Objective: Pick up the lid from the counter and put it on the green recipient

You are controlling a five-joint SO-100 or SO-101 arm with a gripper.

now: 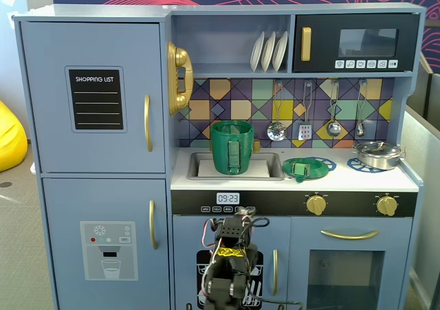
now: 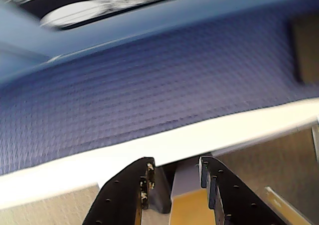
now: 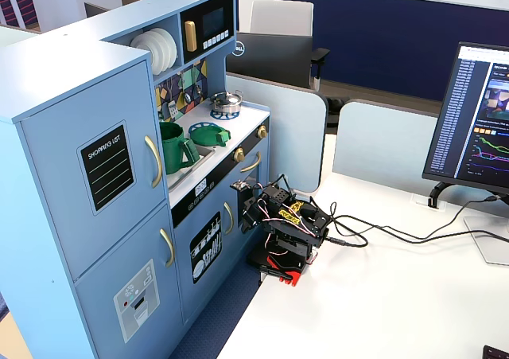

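The green lid [image 1: 304, 168] lies flat on the counter, right of the sink, over a blue burner ring; it also shows in the other fixed view [image 3: 211, 135]. The green recipient [image 1: 232, 147] stands upright in the sink, handle to the front, and shows in the other fixed view too [image 3: 175, 146]. My gripper [image 2: 176, 165] is open and empty. The arm is folded low in front of the kitchen's lower doors [image 3: 282, 224], well below the counter and apart from both things. The wrist view shows blue carpet and a white edge, not the lid or recipient.
A silver pot [image 1: 377, 154] sits on the right burner. Utensils [image 1: 305, 128] hang on the back wall above the counter. A shelf with plates [image 1: 268, 51] and a microwave [image 1: 356, 43] overhang the counter. A monitor [image 3: 477, 120] and cables lie on the white table.
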